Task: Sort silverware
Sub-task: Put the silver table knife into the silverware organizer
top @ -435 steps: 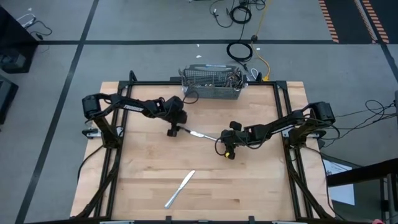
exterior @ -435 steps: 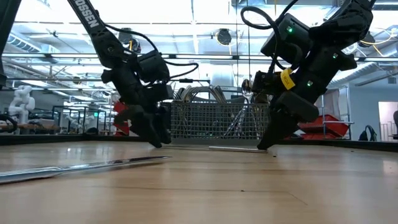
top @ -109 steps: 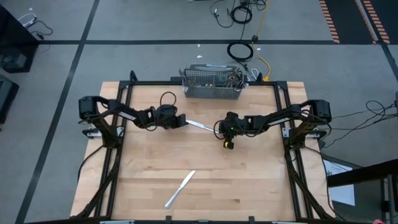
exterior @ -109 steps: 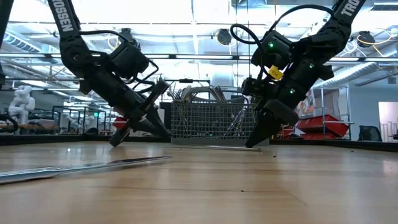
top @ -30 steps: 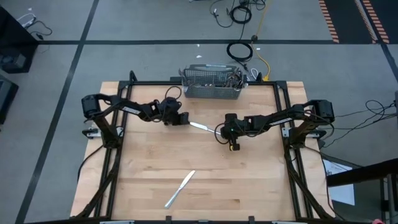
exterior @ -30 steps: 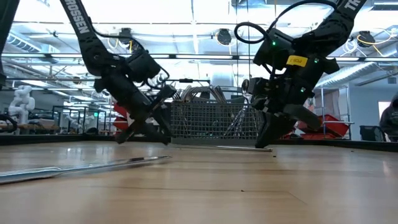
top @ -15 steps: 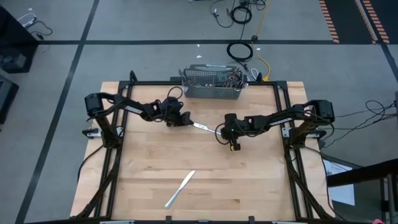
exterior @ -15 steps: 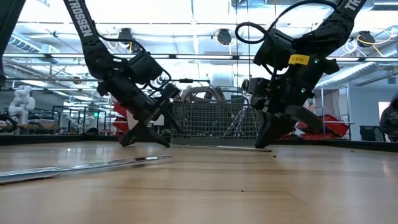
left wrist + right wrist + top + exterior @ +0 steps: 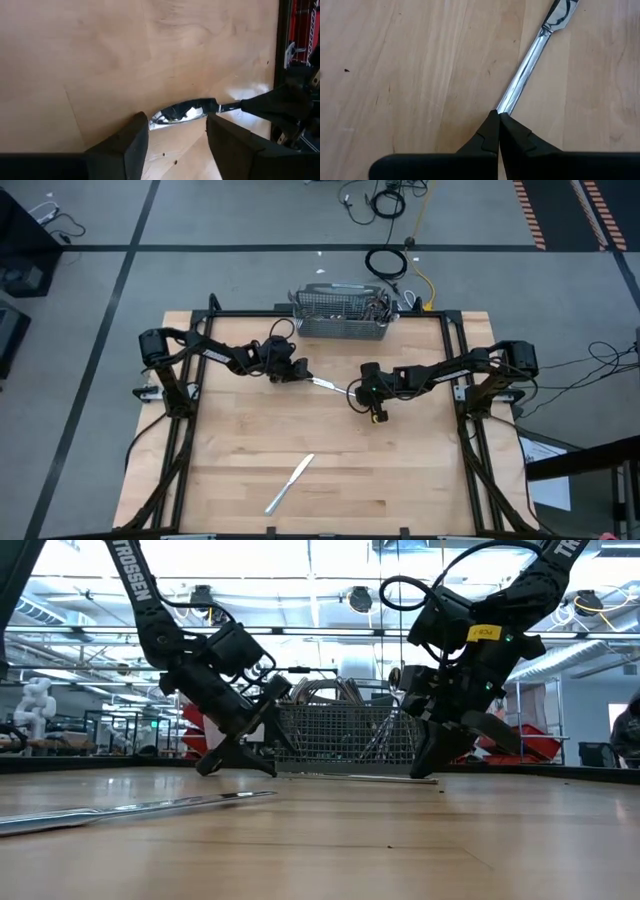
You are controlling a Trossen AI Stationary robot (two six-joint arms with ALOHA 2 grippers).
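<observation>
At the frame's centre, right gripper [image 9: 352, 392] fingers are pinching a knife's [image 9: 325, 384] handle; left gripper [image 9: 300, 376] fingers are closing around its blade.

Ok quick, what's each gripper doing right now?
Left gripper: open, fingers astride the knife blade.
Right gripper: shut, pinching the knife's handle end.

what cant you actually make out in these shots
- High view: which utensils fill the wire basket; too small, tangled.
- Right wrist view: the knife blade, cut off by the picture's edge.
- Left wrist view: the knife's handle end, hidden behind the right gripper.
- Low view: the left gripper fingertips; dark, backlit.
</observation>
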